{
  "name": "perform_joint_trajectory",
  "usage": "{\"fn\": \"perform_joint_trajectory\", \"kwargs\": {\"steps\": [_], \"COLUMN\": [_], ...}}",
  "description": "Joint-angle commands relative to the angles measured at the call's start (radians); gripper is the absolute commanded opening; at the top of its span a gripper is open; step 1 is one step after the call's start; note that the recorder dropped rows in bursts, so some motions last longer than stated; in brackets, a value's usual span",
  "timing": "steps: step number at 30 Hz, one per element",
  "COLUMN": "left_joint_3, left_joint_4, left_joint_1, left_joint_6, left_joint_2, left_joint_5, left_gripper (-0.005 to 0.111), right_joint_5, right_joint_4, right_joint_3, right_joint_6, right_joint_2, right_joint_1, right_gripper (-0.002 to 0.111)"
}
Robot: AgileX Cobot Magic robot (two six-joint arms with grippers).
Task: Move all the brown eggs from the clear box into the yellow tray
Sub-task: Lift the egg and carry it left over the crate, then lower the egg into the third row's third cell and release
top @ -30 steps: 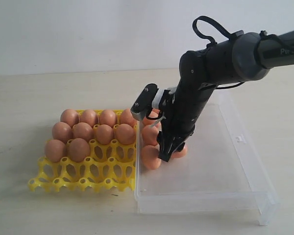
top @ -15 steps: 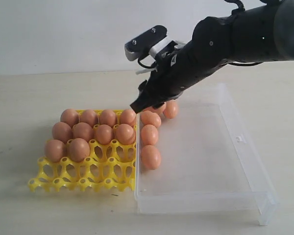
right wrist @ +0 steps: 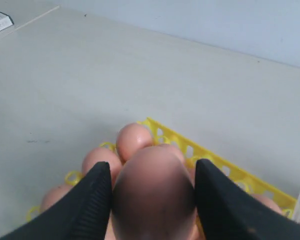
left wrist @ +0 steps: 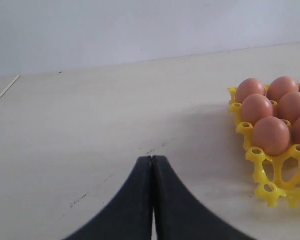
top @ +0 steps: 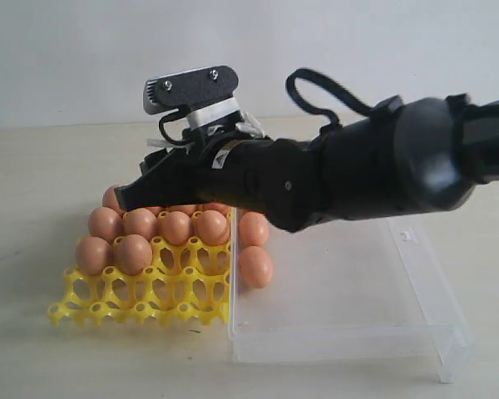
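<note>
- Over the far rows of the yellow tray, the right end effector hangs, its arm reaching across from the right of the exterior view.
- Its two black fingers are clamped on one brown egg, one finger on each side of the shell.
- Other brown eggs sit in the tray's cups: a row of four, then two in the next row toward the camera. The arm mostly hides the farthest row.
- The clear box stands just beside the tray. Two eggs show inside it, against the wall nearest the tray.
- The left end effector is pinched together, fingertip to fingertip, above bare surface, apart from the tray's corner.
</note>
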Motion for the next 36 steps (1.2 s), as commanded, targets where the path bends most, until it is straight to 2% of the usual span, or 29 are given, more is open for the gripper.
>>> {"fn": "perform_joint_trajectory", "kwargs": {"steps": [1, 11, 20, 36], "left_joint_3": [-0.004, -0.004, -0.004, -0.004], "left_joint_4": [-0.003, -0.003, -0.003, -0.003], "left_joint_1": [0.001, 0.001, 0.001, 0.001], "left_joint_6": [-0.004, -0.004, -0.004, -0.004], "left_joint_2": [-0.006, -0.006, -0.006, -0.006], "left_joint_5": [-0.01, -0.01, -0.01, -0.01], "left_gripper": [0.0, 0.0, 0.0, 0.0], "right_joint_5": [-0.094, -0.121, -0.194, -0.182], "right_joint_4": [0.007, 0.026, 0.06, 0.058], "right_joint_3": [0.005, 0.005, 0.062, 0.062], "right_joint_6": [0.123, 0.17, 0.17, 0.221], "right_joint_2": [0.065, 0.112, 0.119, 0.13], "right_joint_1": [0.011, 0.064, 0.064, 0.064], "right_gripper": [0.0, 0.0, 0.0, 0.0]}}
